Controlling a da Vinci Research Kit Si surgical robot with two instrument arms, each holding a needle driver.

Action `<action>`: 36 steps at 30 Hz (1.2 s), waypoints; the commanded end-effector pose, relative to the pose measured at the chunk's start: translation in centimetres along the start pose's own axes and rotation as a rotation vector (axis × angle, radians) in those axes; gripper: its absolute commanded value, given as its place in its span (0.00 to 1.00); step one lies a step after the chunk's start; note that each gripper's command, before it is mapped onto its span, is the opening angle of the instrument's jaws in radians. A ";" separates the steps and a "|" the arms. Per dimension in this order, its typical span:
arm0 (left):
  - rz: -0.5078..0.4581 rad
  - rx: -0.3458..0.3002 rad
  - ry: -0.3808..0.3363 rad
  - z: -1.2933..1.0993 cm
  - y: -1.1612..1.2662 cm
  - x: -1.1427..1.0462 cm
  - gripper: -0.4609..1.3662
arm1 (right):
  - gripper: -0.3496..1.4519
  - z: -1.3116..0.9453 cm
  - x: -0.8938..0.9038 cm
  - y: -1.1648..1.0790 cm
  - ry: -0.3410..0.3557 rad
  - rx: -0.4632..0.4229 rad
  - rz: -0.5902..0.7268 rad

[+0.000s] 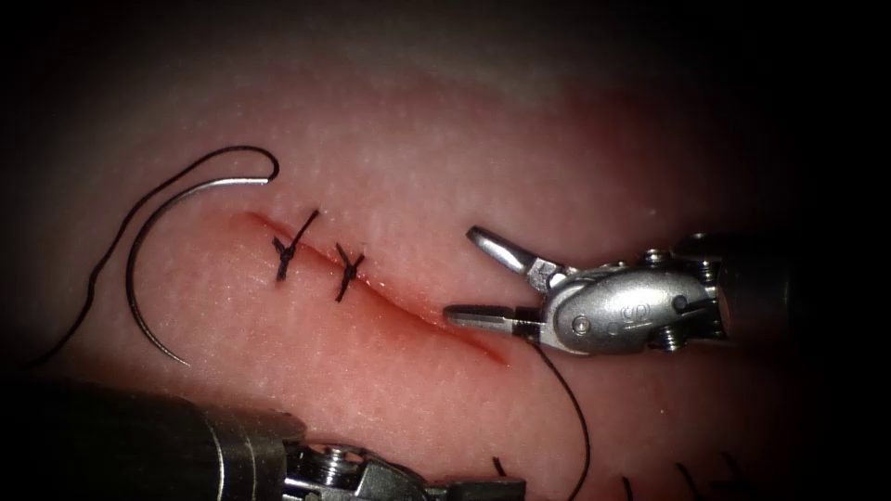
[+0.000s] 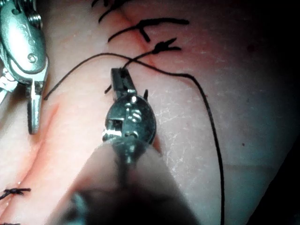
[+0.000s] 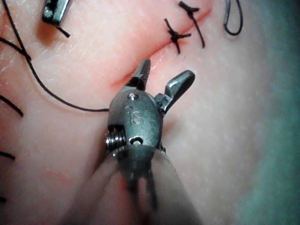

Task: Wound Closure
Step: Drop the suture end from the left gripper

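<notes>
The curved needle (image 1: 139,269) lies free on the tissue (image 1: 520,158) left of the cut (image 1: 418,315), held by neither tool and not in the tissue. Its thread (image 1: 102,260) loops off the blunt end and runs down to the left. My right tool (image 1: 461,273) hovers over the cut's lower end with jaws open and empty, also seen in the right wrist view (image 3: 166,70). My left tool (image 1: 483,484) sits at the bottom edge. In its wrist view the left tool (image 2: 121,79) has its jaws shut on a black thread (image 2: 206,108).
Two tied stitches (image 1: 290,246) (image 1: 348,271) cross the upper part of the cut. A strand of thread (image 1: 580,417) runs down from under the right tool. Short thread ends (image 1: 687,478) show at the lower right edge.
</notes>
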 end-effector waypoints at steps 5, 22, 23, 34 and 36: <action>-0.165 -0.016 -0.006 -0.03 -0.03 -0.38 0.12 | 0.94 0.01 -0.01 -0.02 0.001 0.004 -0.001; -0.439 -0.080 -0.173 -0.59 -0.02 -0.75 0.87 | 0.94 0.02 -0.02 -0.04 0.000 0.003 -0.009; -0.438 -0.082 -0.173 -0.62 -0.03 -0.76 0.87 | 0.95 0.01 -0.03 -0.04 0.001 0.003 -0.009; -0.426 -0.082 -0.176 -1.00 -0.16 -0.95 0.86 | 0.95 0.01 -0.03 -0.08 0.002 0.000 -0.001; -0.419 -0.078 -0.177 -1.05 -0.18 -0.95 0.85 | 0.95 0.01 -0.03 -0.08 0.001 0.000 -0.001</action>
